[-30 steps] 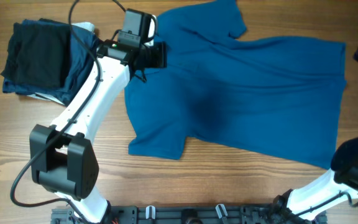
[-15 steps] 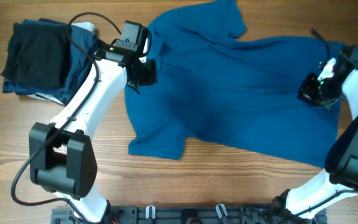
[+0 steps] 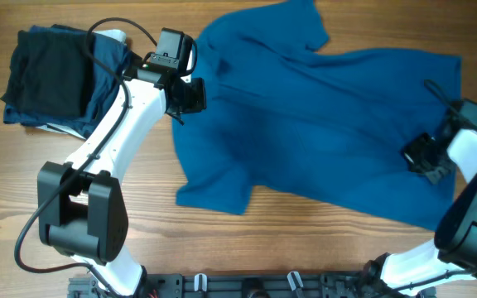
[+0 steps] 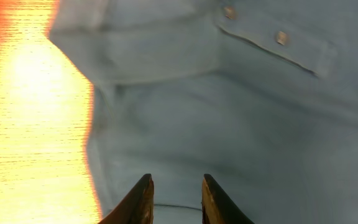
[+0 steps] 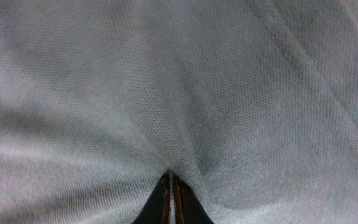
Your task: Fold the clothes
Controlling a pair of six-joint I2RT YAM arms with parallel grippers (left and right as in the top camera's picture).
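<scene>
- Wooden table (image 3: 305,248) carries the polo shirt (image 3: 321,124), spread flat across its centre and right side. A stack of folded garments (image 3: 52,79) lies apart at 10 o'clock.
- Long axis of the shirt: from the collar end at about 10 o'clock to the hem at about 3 o'clock. One sleeve points to 12 o'clock, the lower sleeve (image 3: 214,194) to 7 o'clock.
- At the collar end, the left gripper (image 3: 187,93) sits over the shoulder edge. Its fingers are spread with fabric beneath them and nothing gripped. In the wrist view, the button placket (image 4: 272,40) lies toward 1 o'clock.
- Near the hem end, the right gripper (image 3: 423,155) has its fingers pressed together on a pucker of shirt fabric.
- Judgement: each arm is nearer one end of the axis. The bulk of the shirt lies toward 3 o'clock from the left gripper and toward 9 o'clock from the right. Any fold along this axis likely requires the left fingers to close on the shoulder edge first.
</scene>
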